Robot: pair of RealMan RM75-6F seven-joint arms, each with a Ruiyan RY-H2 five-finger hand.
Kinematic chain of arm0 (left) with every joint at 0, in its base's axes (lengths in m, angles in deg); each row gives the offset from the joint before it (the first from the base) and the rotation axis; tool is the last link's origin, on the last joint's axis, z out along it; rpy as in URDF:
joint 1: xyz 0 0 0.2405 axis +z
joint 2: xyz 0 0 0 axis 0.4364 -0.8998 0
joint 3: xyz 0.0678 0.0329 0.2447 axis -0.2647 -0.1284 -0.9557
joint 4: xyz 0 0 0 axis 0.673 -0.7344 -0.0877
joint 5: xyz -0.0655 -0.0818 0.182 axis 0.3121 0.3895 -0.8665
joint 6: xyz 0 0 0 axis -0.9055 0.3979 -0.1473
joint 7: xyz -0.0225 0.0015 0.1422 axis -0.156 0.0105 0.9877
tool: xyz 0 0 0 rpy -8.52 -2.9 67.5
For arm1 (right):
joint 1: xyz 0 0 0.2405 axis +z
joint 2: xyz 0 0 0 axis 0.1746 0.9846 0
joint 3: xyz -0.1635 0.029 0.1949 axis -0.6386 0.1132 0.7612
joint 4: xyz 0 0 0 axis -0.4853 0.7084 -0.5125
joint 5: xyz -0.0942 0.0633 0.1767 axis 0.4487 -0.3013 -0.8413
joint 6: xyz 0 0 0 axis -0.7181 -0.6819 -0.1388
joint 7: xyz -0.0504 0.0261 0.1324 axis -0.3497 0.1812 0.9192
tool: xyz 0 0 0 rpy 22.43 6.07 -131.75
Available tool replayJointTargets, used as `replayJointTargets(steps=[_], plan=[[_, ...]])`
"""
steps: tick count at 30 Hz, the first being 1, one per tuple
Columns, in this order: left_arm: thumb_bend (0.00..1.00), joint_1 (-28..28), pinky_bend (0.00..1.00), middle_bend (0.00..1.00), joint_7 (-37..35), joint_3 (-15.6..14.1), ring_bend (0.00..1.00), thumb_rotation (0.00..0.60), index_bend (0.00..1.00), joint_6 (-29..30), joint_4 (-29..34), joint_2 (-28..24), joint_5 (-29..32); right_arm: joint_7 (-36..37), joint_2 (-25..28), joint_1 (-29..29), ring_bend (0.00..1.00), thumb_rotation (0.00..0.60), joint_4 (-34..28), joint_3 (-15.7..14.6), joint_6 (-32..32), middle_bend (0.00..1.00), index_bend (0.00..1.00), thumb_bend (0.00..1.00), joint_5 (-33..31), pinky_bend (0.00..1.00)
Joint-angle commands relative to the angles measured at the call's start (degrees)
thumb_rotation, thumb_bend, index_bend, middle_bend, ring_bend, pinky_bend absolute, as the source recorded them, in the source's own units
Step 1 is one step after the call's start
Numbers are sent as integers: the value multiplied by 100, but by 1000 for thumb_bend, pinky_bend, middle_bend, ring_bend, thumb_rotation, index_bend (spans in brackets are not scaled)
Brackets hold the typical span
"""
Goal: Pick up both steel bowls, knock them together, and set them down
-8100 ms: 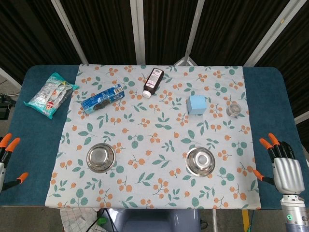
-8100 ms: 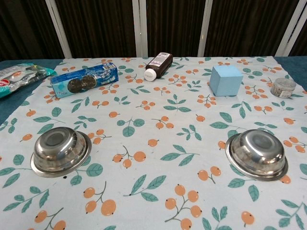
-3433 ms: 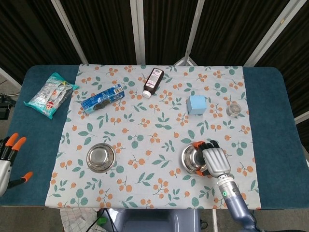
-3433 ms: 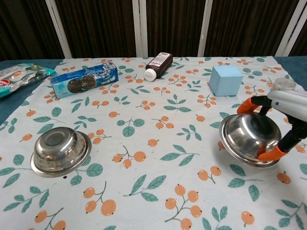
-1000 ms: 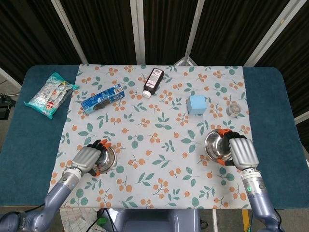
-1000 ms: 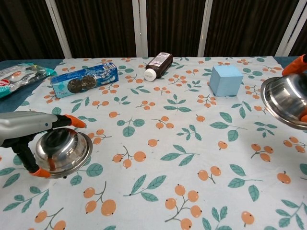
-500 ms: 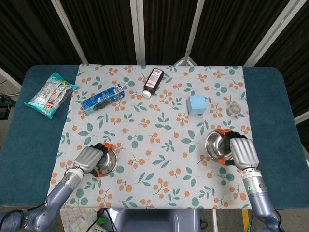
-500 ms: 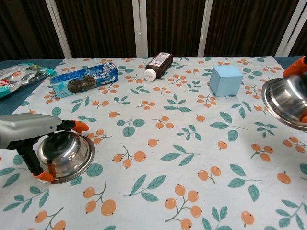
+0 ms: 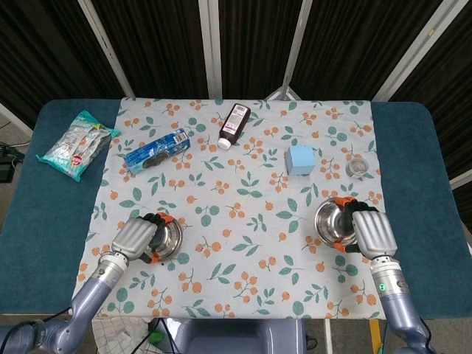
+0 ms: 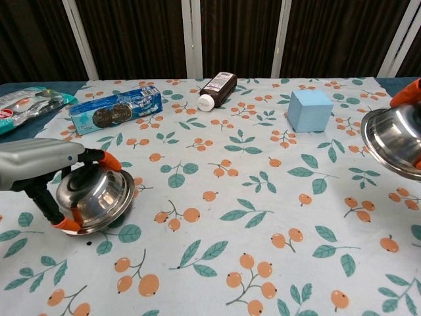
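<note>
My left hand (image 9: 135, 237) (image 10: 41, 168) grips the left steel bowl (image 9: 167, 237) (image 10: 97, 195) by its rim, tilted and raised a little off the flowered cloth. My right hand (image 9: 371, 231) holds the right steel bowl (image 9: 333, 223) (image 10: 393, 141) in the air over the cloth's right side, its hollow tipped toward the middle. In the chest view only orange fingertips (image 10: 406, 93) of the right hand show at the frame's right edge. The two bowls are far apart.
At the back of the flowered cloth (image 9: 243, 214) lie a blue cookie pack (image 9: 156, 150), a brown bottle (image 9: 234, 125), a light blue cube (image 9: 301, 159) and a small clear jar (image 9: 356, 167). A foil snack bag (image 9: 77, 145) lies on the blue table at the far left.
My left hand has closed on the left bowl, tilted it and lifted it slightly up and to the right. The right hand has lifted its bowl off the cloth.
</note>
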Motion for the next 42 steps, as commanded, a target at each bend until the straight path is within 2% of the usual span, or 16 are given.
replayJointTargets(steps=[1, 5, 10, 16, 20, 26, 27, 33, 37, 42], plan=[[77, 80, 405, 273, -225, -5, 236, 600, 266, 124, -78, 1, -206, 21, 10, -10, 503, 600, -2, 0, -10, 346, 374, 94, 12, 380], [77, 126, 405, 273, -485, -4, 236, 600, 266, 169, -123, -75, -403, 68, 49, -23, 503, 600, -25, 10, -19, 346, 374, 94, 29, 380], [77, 245, 405, 268, -1253, 47, 236, 600, 266, 337, -215, -190, -859, 225, 155, -71, 503, 600, -108, 47, -78, 346, 374, 94, 111, 380], [76, 418, 404, 261, -2935, 143, 234, 600, 267, 621, -332, -341, -1565, 695, 307, -134, 503, 600, -197, 136, -135, 346, 374, 94, 385, 380], [73, 512, 394, 240, -4119, 193, 218, 600, 267, 899, -423, -410, -2024, 1384, 416, -147, 503, 600, -206, 239, -51, 346, 374, 94, 660, 380], [70, 572, 385, 222, -5621, 206, 197, 600, 267, 1285, -761, -392, -2588, 3122, 622, -162, 503, 600, -165, 472, 141, 346, 399, 93, 1151, 380], [70, 584, 385, 222, -5956, 224, 197, 600, 267, 1399, -865, -338, -2682, 3725, 676, -158, 503, 600, -163, 547, 221, 346, 402, 94, 1254, 380], [68, 615, 385, 223, -7148, 393, 197, 600, 277, 1876, -1356, 55, -2858, 6159, 990, -79, 503, 600, -19, 701, 667, 346, 404, 93, 1782, 380], [67, 613, 385, 223, -7679, 515, 197, 600, 288, 2184, -1831, 485, -2918, 7934, 1087, 29, 503, 600, 164, 758, 850, 346, 406, 93, 2210, 378], [65, 552, 385, 223, -8015, 597, 197, 600, 290, 2388, -2228, 857, -3004, 9631, 1153, 174, 503, 600, 472, 697, 886, 346, 406, 94, 2802, 368]])
